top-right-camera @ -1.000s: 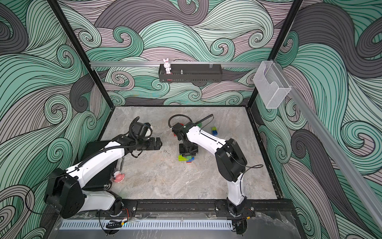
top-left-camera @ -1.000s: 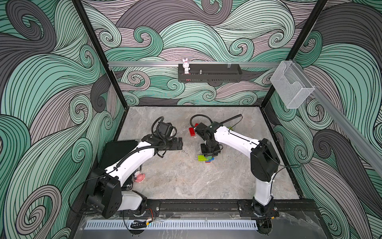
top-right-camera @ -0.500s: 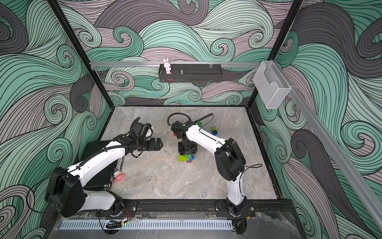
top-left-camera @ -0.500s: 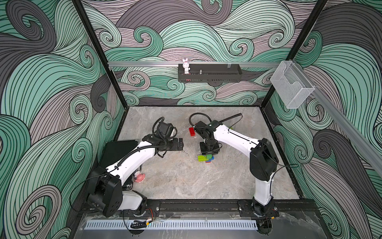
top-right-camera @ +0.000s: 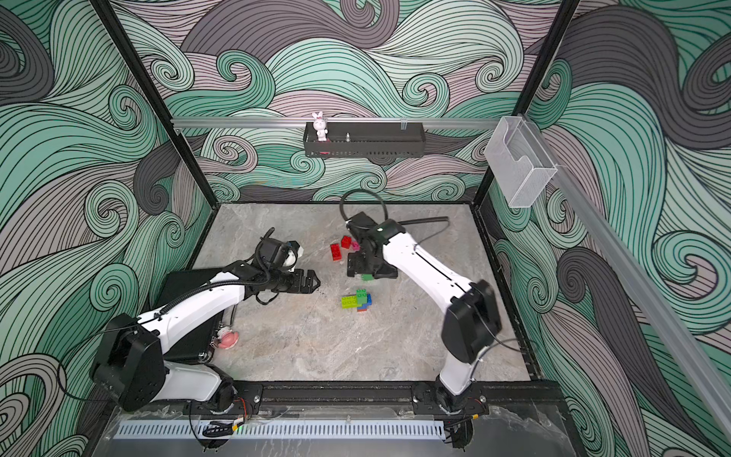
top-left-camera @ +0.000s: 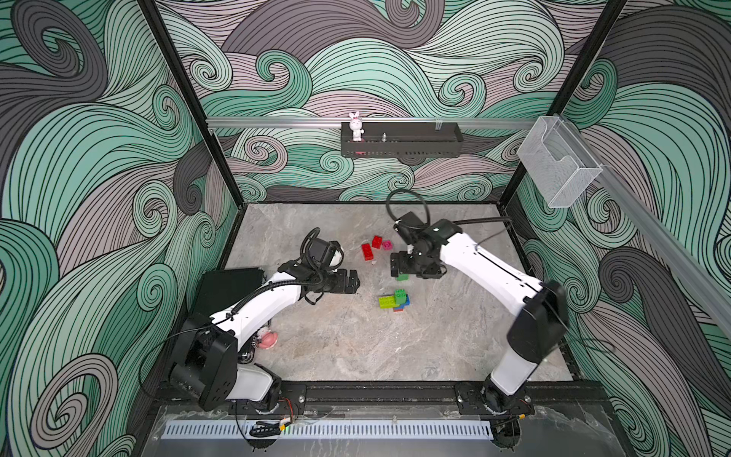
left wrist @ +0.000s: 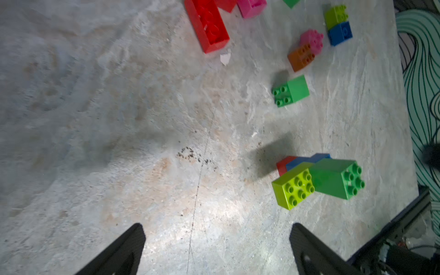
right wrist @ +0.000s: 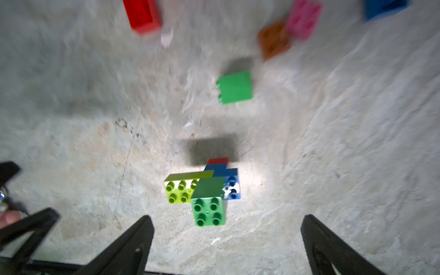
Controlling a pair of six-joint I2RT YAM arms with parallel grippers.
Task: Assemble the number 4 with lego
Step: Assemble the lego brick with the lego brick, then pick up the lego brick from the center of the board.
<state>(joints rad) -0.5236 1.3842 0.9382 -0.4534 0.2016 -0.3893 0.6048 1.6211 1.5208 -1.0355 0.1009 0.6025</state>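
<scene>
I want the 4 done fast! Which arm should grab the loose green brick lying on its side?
Probably the right. Its open right tool hangs over the started stack, with the loose green brick farther ahead. The left tool is open too, but stands farther off.

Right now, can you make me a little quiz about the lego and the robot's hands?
1. True or false: the left gripper is holding a brick.
2. Which colour is the brick on top of the joined lego cluster? A green, B pink, C orange.
3. Fill in: the brick right beside the orange brick is ___.

Key: 1 false, its jaws are wide open with nothing between them. 2 A. 3 pink.
</scene>
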